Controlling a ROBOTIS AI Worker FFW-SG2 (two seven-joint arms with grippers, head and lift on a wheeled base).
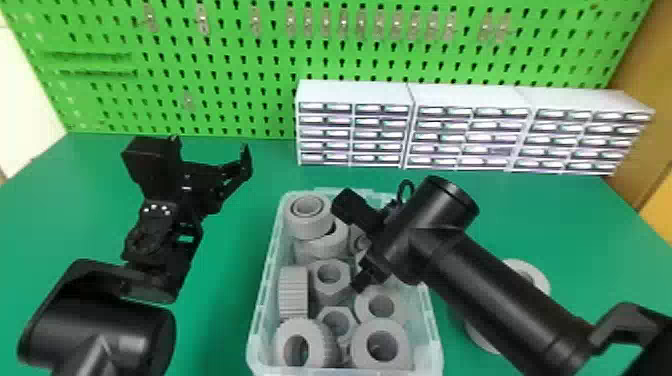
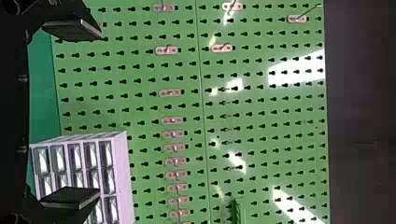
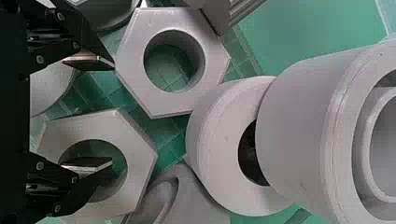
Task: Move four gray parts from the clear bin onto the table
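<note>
- Hanging open: left gripper [image 1: 210,150], left of the clear bin [image 1: 271,255].
- Right gripper [image 1: 372,267] over it, fingers apart, blocking some gray parts [image 1: 307,220].
- Gray pieces [image 1: 534,272] on the table [image 1: 575,215], half-covered by right arm [image 1: 500,295]; count unclear.
- Bin's near end cropped.

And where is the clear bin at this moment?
In the head view, the clear bin stands on the green table, low in the middle, nearer the robot than the white drawer units, with the right hand over its right side.
</note>
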